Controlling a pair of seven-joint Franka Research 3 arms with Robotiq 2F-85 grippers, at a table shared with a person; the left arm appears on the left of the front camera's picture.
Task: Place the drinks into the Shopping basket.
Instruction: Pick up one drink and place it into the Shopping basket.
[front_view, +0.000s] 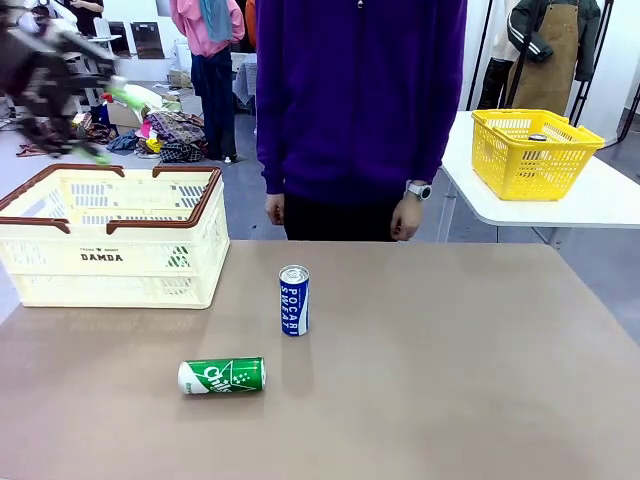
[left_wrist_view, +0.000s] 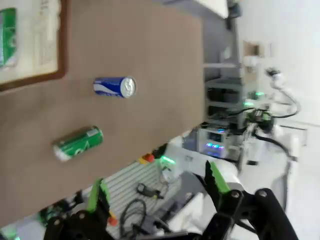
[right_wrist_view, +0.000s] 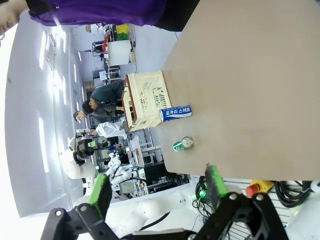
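**Two cans on the table, both grippers wide and empty**

Front view: the blue can (front_view: 294, 300) stands upright near the table's middle. The green can (front_view: 222, 376) lies on its side nearer the robot, its long axis running across the table. The Shopping basket (front_view: 100, 270) sits at the far left, apart from both. The left arm (front_view: 35, 70) hangs blurred and high beside the basket, so it looks the nearer one for either can. The table (front_view: 450, 380) is flat, matte brown. A person (front_view: 360, 90) in purple stands at its far edge, and a yellow basket (front_view: 530, 150) rests on a side table (front_view: 600, 205).

Left wrist view: the left gripper (left_wrist_view: 155, 182) is spread wide, holding nothing. Both cans lie well ahead of its fingers.

Right wrist view: the right gripper (right_wrist_view: 157, 177) is likewise spread and empty, with the cans well apart from it.
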